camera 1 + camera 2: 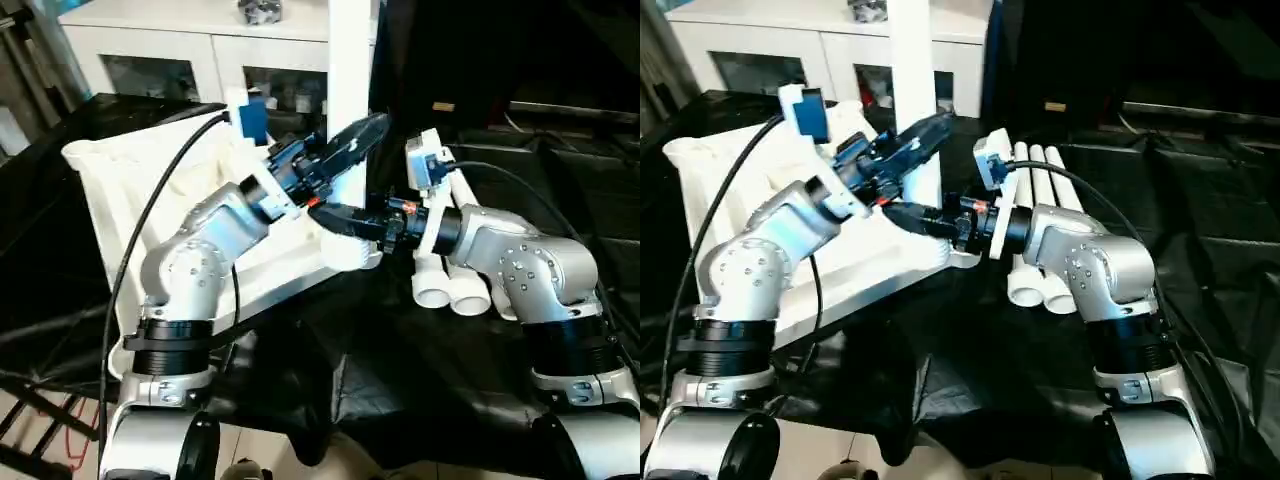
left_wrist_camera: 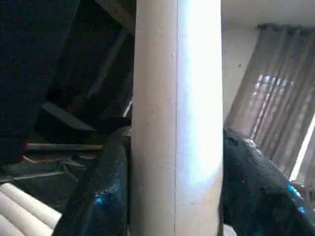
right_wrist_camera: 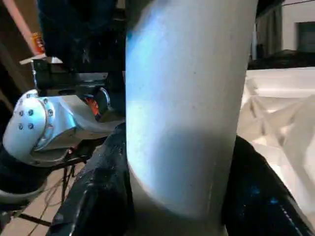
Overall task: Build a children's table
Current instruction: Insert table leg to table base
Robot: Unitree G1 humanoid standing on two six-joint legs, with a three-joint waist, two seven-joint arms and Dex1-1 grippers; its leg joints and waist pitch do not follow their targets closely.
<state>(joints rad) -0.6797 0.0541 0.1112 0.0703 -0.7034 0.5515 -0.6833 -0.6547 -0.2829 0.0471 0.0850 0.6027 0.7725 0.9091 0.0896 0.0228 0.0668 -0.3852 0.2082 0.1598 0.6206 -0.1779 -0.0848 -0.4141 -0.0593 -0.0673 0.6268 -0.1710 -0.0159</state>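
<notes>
Leg [image 1: 349, 60] held upright above the near corner socket of the upturned tabletop [image 1: 120, 170], clasped by both the left gripper [image 1: 345, 150] and right gripper [image 1: 345, 222]; next likely pressing it down to seat, three spare legs [image 1: 1040, 185] lying beside

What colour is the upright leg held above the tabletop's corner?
White. The leg shows best in the right eye view, held above the tabletop.
</notes>
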